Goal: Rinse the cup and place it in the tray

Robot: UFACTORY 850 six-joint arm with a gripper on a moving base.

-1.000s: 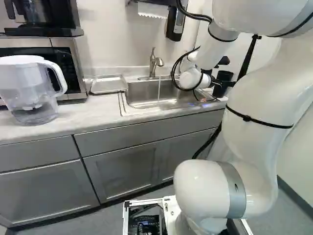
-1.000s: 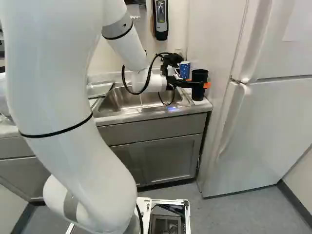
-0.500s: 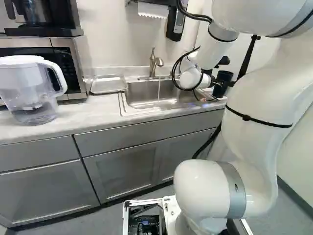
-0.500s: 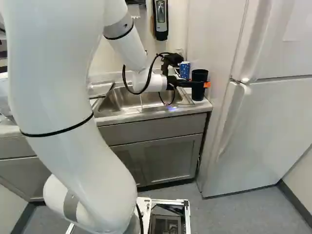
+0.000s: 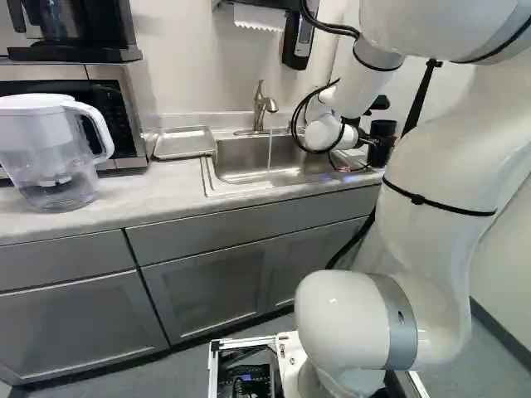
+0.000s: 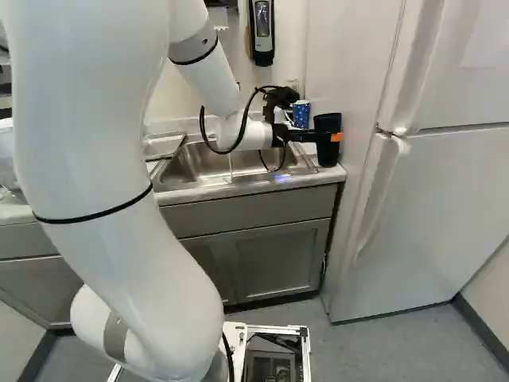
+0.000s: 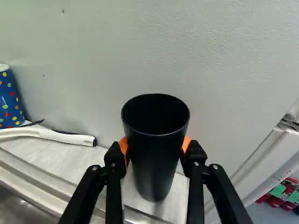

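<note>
Matt black cup, perhaps plastic; shiny metal sink.

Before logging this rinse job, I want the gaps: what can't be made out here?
- Black cup: inside bottom, lost in darkness, wrist view.
- Pitcher: left side, cut off by the left base view's edge.
- Red things: what they are, cut off, wrist view's edge.

Near the worktop's front edge stands a pitcher, microwave behind; near its back right corner, a spotted cup.
</note>
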